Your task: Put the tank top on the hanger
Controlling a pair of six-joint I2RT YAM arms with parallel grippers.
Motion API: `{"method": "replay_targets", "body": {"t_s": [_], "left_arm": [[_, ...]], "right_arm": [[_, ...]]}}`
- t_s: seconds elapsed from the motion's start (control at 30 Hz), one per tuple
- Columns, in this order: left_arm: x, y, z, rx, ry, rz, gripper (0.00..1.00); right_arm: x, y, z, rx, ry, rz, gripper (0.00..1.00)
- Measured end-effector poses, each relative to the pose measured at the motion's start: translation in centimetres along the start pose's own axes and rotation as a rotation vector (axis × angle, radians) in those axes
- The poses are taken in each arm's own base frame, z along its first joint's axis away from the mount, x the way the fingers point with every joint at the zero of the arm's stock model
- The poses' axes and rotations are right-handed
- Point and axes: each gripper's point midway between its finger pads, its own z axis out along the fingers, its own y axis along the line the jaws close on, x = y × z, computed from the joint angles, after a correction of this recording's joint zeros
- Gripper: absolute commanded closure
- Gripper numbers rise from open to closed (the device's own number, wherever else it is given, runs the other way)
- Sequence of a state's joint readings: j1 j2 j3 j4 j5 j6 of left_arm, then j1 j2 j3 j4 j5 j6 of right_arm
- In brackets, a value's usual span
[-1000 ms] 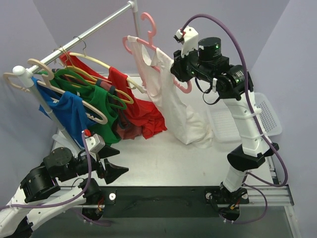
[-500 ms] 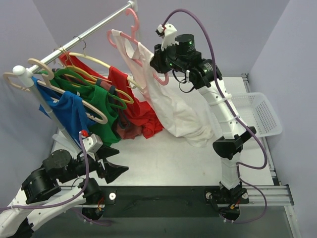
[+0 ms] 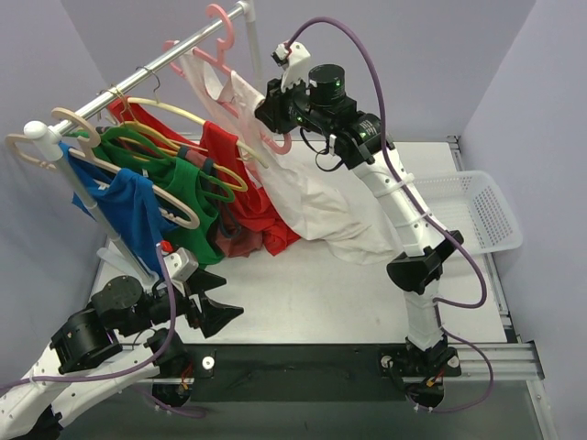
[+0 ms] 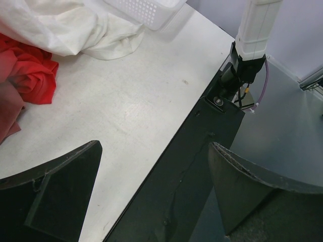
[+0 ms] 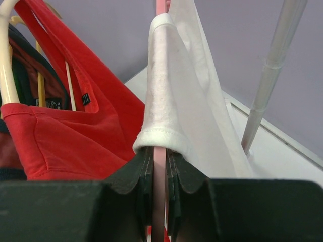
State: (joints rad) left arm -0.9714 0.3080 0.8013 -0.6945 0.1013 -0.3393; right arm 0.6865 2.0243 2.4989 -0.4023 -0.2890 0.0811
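The white tank top (image 3: 307,197) hangs on the light pink hanger (image 3: 223,37), its hem pooled on the table. The hanger's hook is at the metal rail (image 3: 160,64), near its right end. My right gripper (image 3: 273,117) is shut on the hanger's lower right shoulder end, high above the table. In the right wrist view the pink hanger (image 5: 159,181) is clamped between the pads, with the tank top strap (image 5: 166,91) draped over it just past the fingertips. My left gripper (image 3: 220,302) is open and empty, well above the table at the front left; its view shows the tank top's hem (image 4: 75,27).
Beige hangers and a green hanger (image 3: 174,151) carry red (image 3: 243,197), green (image 3: 188,202) and blue (image 3: 128,206) shirts on the rail. A white basket (image 3: 477,206) sits at the table's right edge. The rail's vertical post (image 5: 270,70) stands right of the tank top.
My right arm has carried the pink hanger with the tank top to the left, bringing its hook to the rail. The left arm has barely moved.
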Motion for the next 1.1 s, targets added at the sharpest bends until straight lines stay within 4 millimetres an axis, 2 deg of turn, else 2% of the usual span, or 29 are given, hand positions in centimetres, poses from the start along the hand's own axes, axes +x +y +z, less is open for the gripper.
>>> {"method": "replay_targets", "body": {"t_s": [0.2, 0.43, 0.47, 0.57, 0.6, 0.67, 0.7, 0.8, 0.93, 1.07, 1.1], "left_arm": [[-0.1, -0.1, 0.0, 0.004, -0.013, -0.008, 0.03], [0.0, -0.1, -0.3, 0.009, -0.026, -0.025, 0.03], [0.0, -0.1, -0.3, 0.01, -0.026, -0.027, 0.03], [0.0, -0.2, -0.3, 0.01, -0.027, -0.039, 0.03], [0.0, -0.2, -0.3, 0.011, -0.027, -0.042, 0.03], [0.0, -0.3, -0.3, 0.011, -0.026, -0.048, 0.03], [0.0, -0.3, -0.3, 0.012, -0.026, -0.053, 0.03], [-0.1, -0.5, -0.4, 0.013, -0.022, -0.07, 0.03], [-1.0, -0.8, -0.9, 0.006, -0.023, -0.095, 0.03], [-2.5, -1.0, -1.7, -0.016, -0.039, -0.119, 0.03], [-2.9, -1.1, -1.9, -0.021, -0.043, -0.123, 0.03]], "right_arm": [[1.2, 0.0, 1.4, -0.011, 0.017, 0.004, 1.0], [1.8, 0.2, 1.8, -0.029, 0.031, 0.009, 1.0], [1.9, 0.2, 1.9, -0.031, 0.033, 0.01, 0.97], [2.1, 0.2, 2.0, -0.03, 0.038, 0.012, 0.82], [2.2, 0.2, 2.0, -0.03, 0.04, 0.013, 0.63], [2.2, 0.2, 2.0, -0.028, 0.039, 0.019, 0.41], [2.1, 0.1, 1.9, -0.025, 0.038, 0.021, 0.24], [2.4, -0.3, 1.7, 0.004, 0.048, 0.017, 0.0], [3.8, -0.9, -0.2, 0.059, 0.105, 0.006, 0.0], [4.8, -1.3, -5.4, 0.144, 0.159, -0.01, 0.0], [4.8, -1.2, -7.3, 0.173, 0.164, -0.016, 0.0]]}}
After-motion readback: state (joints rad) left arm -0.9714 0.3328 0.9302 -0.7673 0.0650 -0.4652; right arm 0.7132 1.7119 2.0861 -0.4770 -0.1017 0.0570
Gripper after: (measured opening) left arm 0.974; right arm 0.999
